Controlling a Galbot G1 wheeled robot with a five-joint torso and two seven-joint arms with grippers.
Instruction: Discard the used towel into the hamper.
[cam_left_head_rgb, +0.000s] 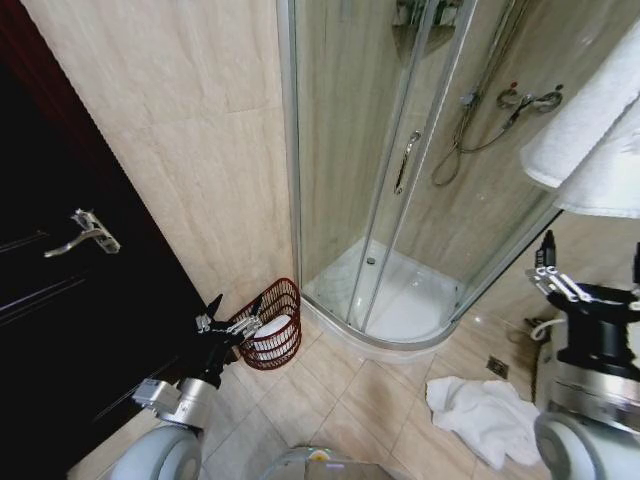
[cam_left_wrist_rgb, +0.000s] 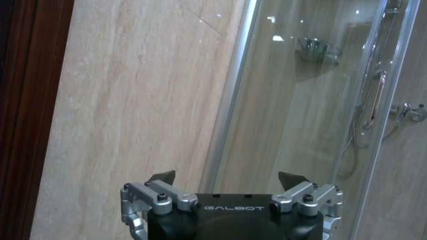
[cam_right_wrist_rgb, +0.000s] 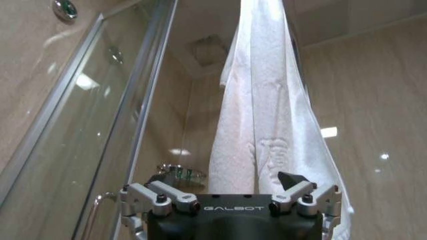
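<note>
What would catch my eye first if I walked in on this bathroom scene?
Probably the crumpled white towel lying on the tiled floor in front of the glass shower cabin, near the robot's right gripper. Next, the small reddish-brown hamper standing against the wall by the dark door, with something white inside and the open left gripper raised just beside it.

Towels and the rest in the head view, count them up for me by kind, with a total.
Towels: 3, one crumpled on the floor, two hanging at upper right
Hamper: 1, by the wall, with something white inside
Pincers: 2, left pincer open by the hamper, right pincer open, raised at right
Total: 6
</note>
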